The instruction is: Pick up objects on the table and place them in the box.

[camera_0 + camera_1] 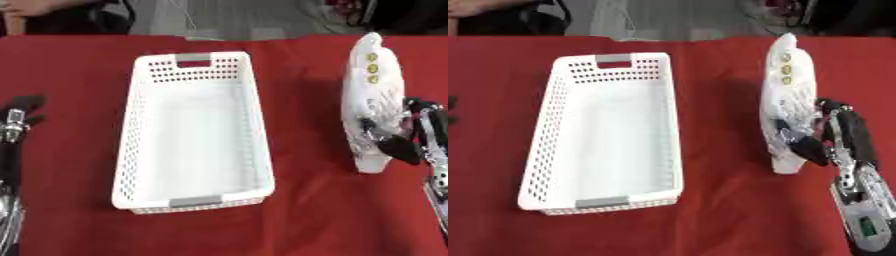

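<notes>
One white perforated basket (192, 135) on the red tabletop (306, 210) — one white packet (787, 95) with three small yellow rounds printed on it — and two robot hands: left (16, 122), right (820, 142).

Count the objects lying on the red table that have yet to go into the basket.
1. A white packet lies right of the white basket, with the right hand curled on its near end. The basket looks empty; nothing seems hidden.

Packet (787, 95) right of box (194, 135)
</notes>
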Controlling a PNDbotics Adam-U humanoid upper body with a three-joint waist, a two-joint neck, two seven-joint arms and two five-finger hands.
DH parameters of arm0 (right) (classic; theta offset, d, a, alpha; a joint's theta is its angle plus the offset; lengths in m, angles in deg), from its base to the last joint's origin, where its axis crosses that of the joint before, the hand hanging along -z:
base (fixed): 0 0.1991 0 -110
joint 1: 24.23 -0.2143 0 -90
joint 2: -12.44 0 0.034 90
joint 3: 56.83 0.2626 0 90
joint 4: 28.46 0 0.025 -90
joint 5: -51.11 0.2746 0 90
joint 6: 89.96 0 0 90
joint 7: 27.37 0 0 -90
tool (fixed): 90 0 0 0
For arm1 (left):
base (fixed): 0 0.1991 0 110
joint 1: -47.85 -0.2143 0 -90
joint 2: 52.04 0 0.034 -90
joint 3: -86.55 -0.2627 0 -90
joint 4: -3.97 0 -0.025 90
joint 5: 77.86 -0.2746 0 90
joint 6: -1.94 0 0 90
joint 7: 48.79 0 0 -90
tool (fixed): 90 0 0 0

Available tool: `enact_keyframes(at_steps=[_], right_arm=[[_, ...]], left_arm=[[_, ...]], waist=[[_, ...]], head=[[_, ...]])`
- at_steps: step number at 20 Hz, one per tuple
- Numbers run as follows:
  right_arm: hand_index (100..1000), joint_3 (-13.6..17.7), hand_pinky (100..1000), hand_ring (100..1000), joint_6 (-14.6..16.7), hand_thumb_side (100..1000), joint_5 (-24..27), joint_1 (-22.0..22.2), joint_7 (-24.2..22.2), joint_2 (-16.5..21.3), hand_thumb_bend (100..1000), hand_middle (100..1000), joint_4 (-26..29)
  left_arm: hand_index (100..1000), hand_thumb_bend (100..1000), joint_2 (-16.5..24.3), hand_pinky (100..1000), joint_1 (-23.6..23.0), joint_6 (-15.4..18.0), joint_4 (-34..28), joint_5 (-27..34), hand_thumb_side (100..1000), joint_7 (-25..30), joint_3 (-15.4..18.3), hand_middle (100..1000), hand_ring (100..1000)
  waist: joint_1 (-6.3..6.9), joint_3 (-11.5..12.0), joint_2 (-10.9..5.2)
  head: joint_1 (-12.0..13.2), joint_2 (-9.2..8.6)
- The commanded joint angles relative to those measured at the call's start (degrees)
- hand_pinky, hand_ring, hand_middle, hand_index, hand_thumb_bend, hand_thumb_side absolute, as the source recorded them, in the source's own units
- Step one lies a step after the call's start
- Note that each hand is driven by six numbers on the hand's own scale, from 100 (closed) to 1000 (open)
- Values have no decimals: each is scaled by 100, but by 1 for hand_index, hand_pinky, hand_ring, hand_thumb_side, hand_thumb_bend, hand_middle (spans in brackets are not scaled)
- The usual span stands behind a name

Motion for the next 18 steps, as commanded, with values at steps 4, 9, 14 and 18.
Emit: enact_keyframes(at_steps=[4, 9, 14, 18], right_arm=[[435, 34, 100, 307, 31, 232, 148, -210, 80, 254, 100, 280, 242], [434, 54, 100, 308, 15, 234, 326, -370, 118, 429, 100, 280, 587], [433, 36, 100, 308, -2, 233, 402, -450, 96, 484, 100, 280, 766], [433, 10, 100, 307, 6, 234, 433, -497, 66, 487, 100, 280, 822]], left_arm=[[787, 292, 48, 821, 26, 8, -58, -1, 1000, 11, 5, 777, 862], [787, 291, 51, 821, 20, 8, -47, -1, 1000, 15, 2, 777, 862], [787, 291, 55, 821, 18, 10, -39, 1, 1000, 15, 4, 777, 862], [787, 290, 55, 821, 17, 10, -33, 3, 1000, 19, 3, 777, 862]], waist=[[3, 12, -73], [2, 8, -75], [5, 3, -76], [5, 1, -79]], head=[[-29, -61], [-36, -66], [-36, -66], [-39, -67]])
